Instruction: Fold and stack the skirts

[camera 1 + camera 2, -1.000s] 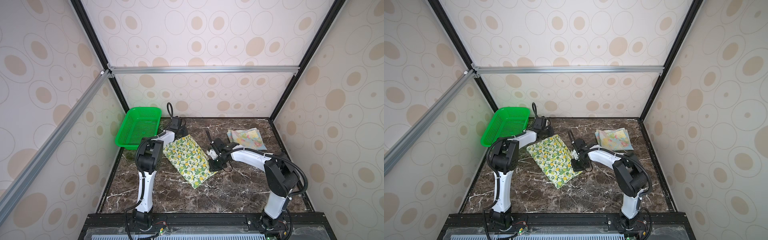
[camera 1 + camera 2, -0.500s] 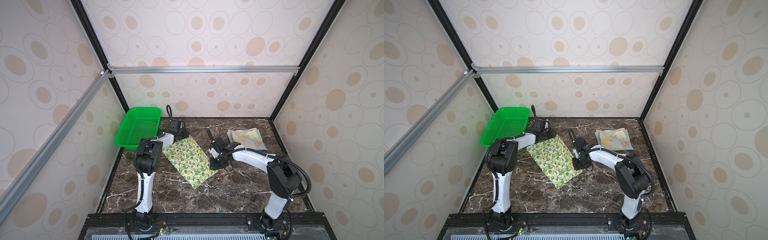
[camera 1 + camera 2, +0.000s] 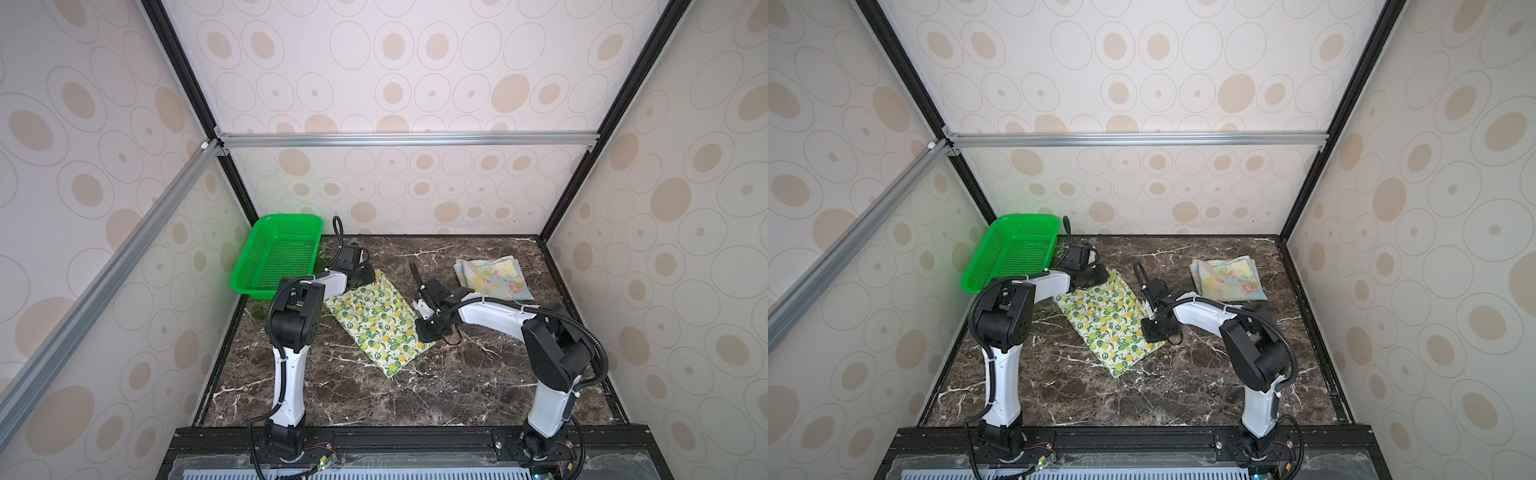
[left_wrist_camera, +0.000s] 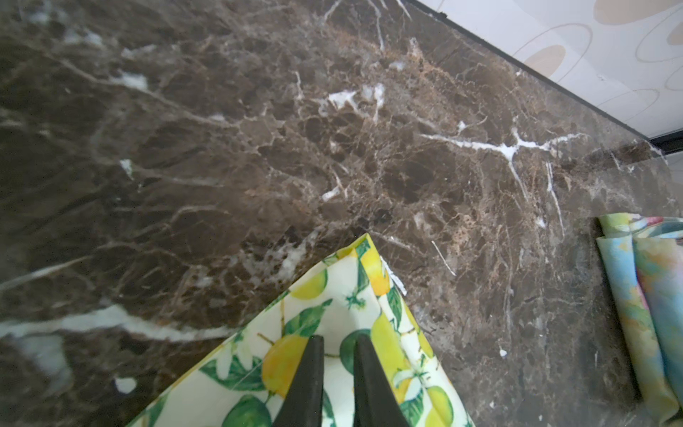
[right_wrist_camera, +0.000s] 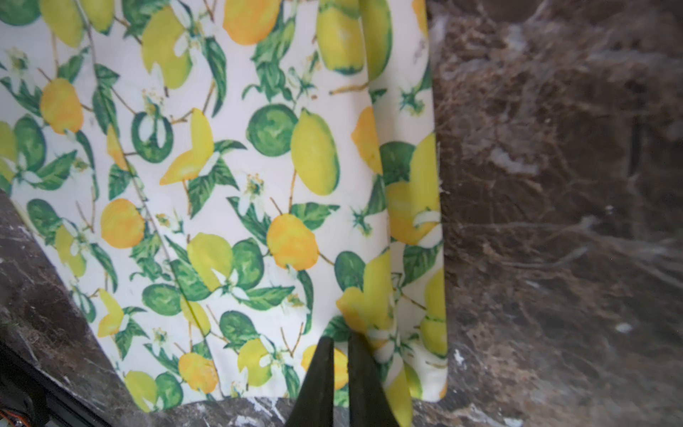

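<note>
On the dark marbled desk (image 3: 374,399), the lemon skirt (image 3: 376,324) is being observed lying flat as a long folded panel. It is slanting from far left to near middle in both top views.

Its far corner is being pinned by the left gripper (image 3: 365,276). In the left wrist view this gripper (image 4: 338,338) is being shown with its two black fingers (image 4: 310,377) drawn in to a narrow slit. The tips are down on the printed cloth just behind the corner, and cloth is being seen through the slit.

The skirt's right-hand edge, close to its near right corner, is being held by the right gripper (image 3: 426,332). In the right wrist view that gripper's fingers (image 5: 318,377) are being shown almost touching. A raised fold of the lemon print is being drawn up into the tips, so the cloth is being pinched there. The rest of the panel is being seen flat on the desk.

The floral skirt (image 3: 492,277), pastel blue and yellow with pink flowers, is being noted at the far right of the desk. It is folded into a small square, well apart from the lemon skirt and from both grippers.

A green mesh basket (image 3: 257,293) is being noted at the far left corner, just beside the left arm (image 3: 332,280).
</note>
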Robot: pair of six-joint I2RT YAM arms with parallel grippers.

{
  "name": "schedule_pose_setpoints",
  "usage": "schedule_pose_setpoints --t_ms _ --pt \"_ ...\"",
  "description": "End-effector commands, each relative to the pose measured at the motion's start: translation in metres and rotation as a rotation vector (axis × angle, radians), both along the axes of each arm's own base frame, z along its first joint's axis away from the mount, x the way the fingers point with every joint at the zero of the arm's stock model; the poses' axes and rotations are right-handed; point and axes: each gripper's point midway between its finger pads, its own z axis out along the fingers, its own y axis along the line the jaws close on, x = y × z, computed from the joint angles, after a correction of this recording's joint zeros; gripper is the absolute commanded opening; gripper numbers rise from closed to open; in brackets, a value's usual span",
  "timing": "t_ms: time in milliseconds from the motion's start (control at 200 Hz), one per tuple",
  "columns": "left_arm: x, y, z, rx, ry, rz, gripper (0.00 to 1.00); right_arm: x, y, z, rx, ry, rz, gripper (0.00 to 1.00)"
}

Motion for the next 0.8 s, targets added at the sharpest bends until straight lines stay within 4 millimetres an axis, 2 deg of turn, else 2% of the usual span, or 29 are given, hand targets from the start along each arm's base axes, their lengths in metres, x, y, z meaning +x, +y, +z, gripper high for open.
schedule_pose_setpoints --t_ms 0,320,490,570,650,715,795 --pt "-0.003 0.000 0.007 -0.009 -0.018 -0.006 0.16 -0.003 -0.013 -0.014 -0.050 0.021 -0.024 0.11" --pt "-0.037 0.005 -0.005 -0.038 0.038 0.006 0.17 0.006 -0.048 -0.028 -0.144 0.007 -0.025 0.11" --pt "-0.068 0.008 -0.006 -0.046 0.073 0.013 0.16 0.022 -0.074 -0.028 -0.218 -0.038 -0.016 0.11" --pt "-0.085 0.013 -0.003 -0.033 0.084 0.018 0.16 0.034 -0.079 -0.019 -0.227 -0.074 -0.027 0.11" --pt "-0.099 0.020 0.006 -0.018 0.080 0.028 0.17 0.041 -0.074 0.002 -0.199 -0.114 -0.040 0.12" --pt "-0.107 0.027 0.015 0.017 0.078 0.033 0.18 0.040 -0.063 0.021 -0.146 -0.136 -0.045 0.12" --pt "-0.115 0.035 0.027 0.066 0.077 0.034 0.18 0.029 -0.048 0.038 -0.100 -0.147 -0.025 0.12"
